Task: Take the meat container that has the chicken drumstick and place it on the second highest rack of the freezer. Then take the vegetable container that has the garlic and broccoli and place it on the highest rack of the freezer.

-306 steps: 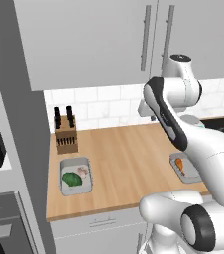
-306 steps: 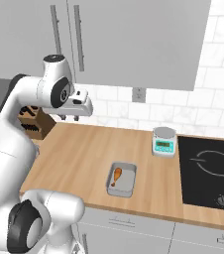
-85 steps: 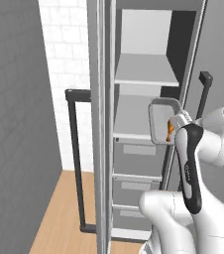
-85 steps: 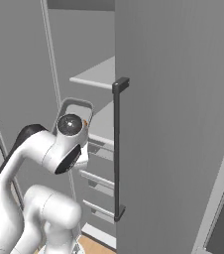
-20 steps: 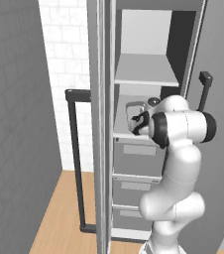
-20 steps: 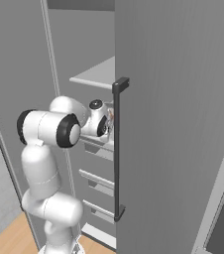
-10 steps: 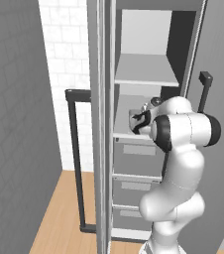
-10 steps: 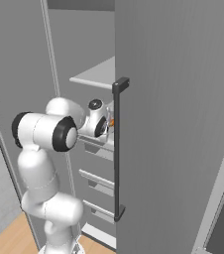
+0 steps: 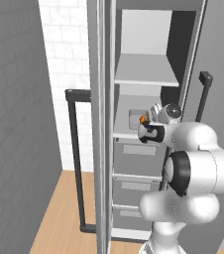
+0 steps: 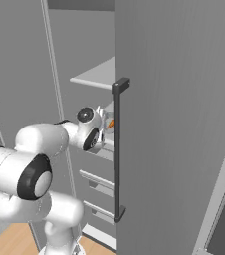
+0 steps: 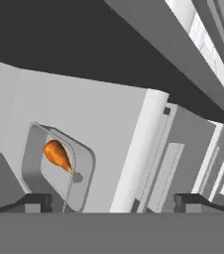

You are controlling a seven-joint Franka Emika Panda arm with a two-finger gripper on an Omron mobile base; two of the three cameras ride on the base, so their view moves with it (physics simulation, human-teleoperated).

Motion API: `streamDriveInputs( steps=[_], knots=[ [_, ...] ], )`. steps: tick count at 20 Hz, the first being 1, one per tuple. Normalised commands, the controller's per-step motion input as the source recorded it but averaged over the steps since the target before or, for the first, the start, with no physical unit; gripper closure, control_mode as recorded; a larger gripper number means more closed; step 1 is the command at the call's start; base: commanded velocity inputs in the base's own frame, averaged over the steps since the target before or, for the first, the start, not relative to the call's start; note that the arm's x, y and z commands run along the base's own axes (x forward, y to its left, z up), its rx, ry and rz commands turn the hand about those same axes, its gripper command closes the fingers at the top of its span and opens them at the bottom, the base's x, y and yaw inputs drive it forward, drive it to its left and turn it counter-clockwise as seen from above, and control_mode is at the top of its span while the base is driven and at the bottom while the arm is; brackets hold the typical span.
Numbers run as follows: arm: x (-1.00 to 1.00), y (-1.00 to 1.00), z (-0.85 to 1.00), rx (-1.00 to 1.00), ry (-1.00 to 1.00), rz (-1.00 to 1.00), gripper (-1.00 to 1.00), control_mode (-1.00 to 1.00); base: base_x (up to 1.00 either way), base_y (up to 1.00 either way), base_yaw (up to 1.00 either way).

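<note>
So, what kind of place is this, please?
Probably a kitchen, seen at an open freezer: flat shelves above drawers, a tray holding a drumstick on a shelf, and white wall tiles behind.

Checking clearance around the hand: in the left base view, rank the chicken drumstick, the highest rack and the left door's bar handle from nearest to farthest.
1. chicken drumstick, right beside the hand.
2. highest rack, above it.
3. bar handle, far left.
</note>
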Motion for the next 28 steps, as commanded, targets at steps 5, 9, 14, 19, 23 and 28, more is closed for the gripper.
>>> streamDriveInputs(
  steps=[5, 9, 14, 19, 23, 28],
  knots=[
    [-1.00, 0.00, 0.97, 0.00, 0.00, -0.02, -1.00, -1.00, 0.00, 0.00, 0.00],
    [-1.00, 0.00, 0.85, 0.00, 0.00, -0.05, -1.00, -1.00, 0.00, 0.00, 0.00],
    [-1.00, 0.00, 0.55, 0.00, 0.01, -0.04, -1.00, -1.00, 0.00, 0.00, 0.00],
    [-0.98, -0.01, 0.43, 0.00, 0.00, -0.02, -1.00, -1.00, 0.00, 0.00, 0.00],
    [-0.60, -0.04, 0.19, 0.00, 0.00, -0.01, -1.00, -1.00, 0.00, 0.00, 0.00],
    [-0.03, 0.02, 0.00, 0.00, 0.00, 0.00, -1.00, -1.00, 0.00, 0.00, 0.00]
  ],
)
